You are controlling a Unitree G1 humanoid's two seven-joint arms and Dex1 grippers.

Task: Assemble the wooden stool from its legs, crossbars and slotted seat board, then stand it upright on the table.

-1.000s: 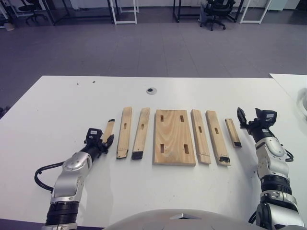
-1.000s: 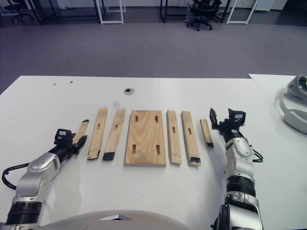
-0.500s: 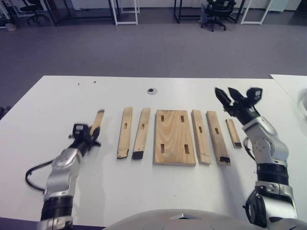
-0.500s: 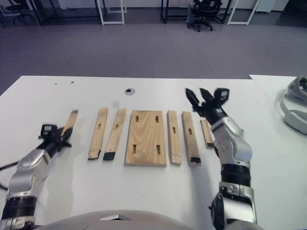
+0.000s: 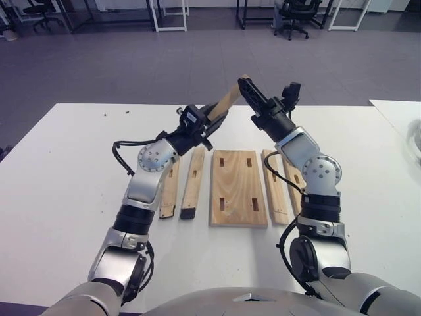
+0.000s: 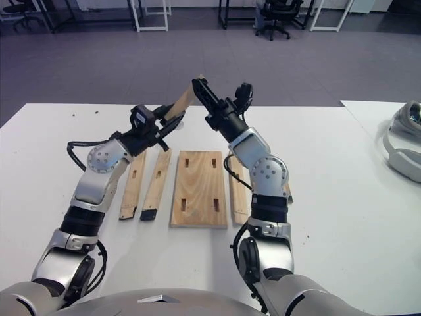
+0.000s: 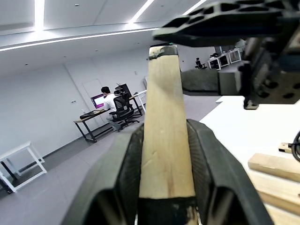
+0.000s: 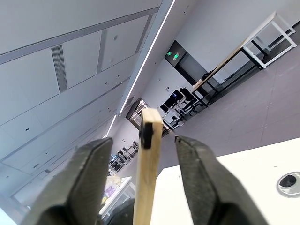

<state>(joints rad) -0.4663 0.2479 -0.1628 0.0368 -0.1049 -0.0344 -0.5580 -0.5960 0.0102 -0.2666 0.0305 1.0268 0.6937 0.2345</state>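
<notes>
Crossbar sits clamped in my left gripper, tilting toward 1 o'clock; my right gripper gapes around its tip. I should centre it before closing.

The right arm is partly covering two legs, while the left end effector is hiding one end of the crossbar.

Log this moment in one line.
left hand: shut on crossbar, above table | right hand: open at crossbar tip | seat board: flat on table
</notes>
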